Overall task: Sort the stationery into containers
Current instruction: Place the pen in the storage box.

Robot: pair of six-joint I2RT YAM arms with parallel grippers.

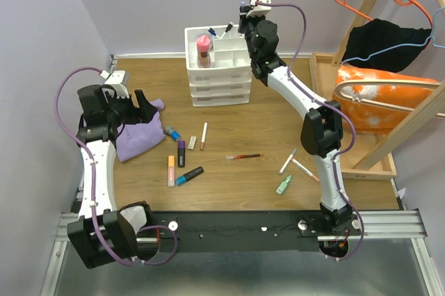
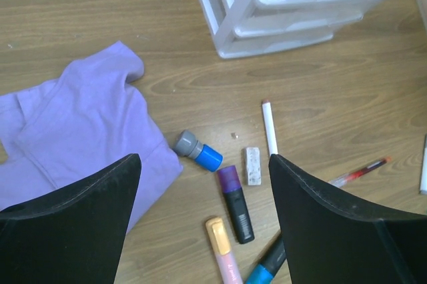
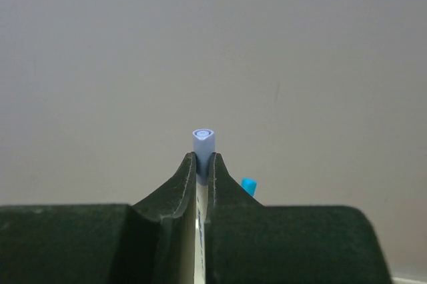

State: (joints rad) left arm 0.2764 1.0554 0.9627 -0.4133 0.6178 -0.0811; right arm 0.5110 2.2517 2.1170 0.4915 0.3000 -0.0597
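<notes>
The white organiser [image 1: 217, 91] is recorded at 12 o'clock on the wooden table [image 1: 278, 115], with a pink-capped item [image 1: 204, 47] standing in its left top compartment. The right gripper [image 3: 203, 163] is held above the organiser's open top compartments, its jaws pressed together and pinching a white pen [image 3: 203, 139] whose pale blue triangular end protrudes above the fingertips; a blue cap [image 3: 249, 185] is seen just beyond. The left gripper [image 1: 144, 107] is positioned at 9 o'clock over the purple cloth [image 1: 135, 137], jaws spread wide and nothing held. The rest of the stationery is noted loose on the table from left of the centre towards 5 o'clock. It comprises a grey-and-blue stub [image 2: 198, 151], a purple-and-black highlighter [image 2: 235, 204], a small white block [image 2: 252, 165], a white pen with a reddish tip [image 2: 269, 127], an orange highlighter [image 1: 171, 169], a blue-and-black marker [image 1: 189, 175], a red pen [image 1: 244, 157], two pale pens [image 1: 287, 161] and a green stub [image 1: 283, 185].
</notes>
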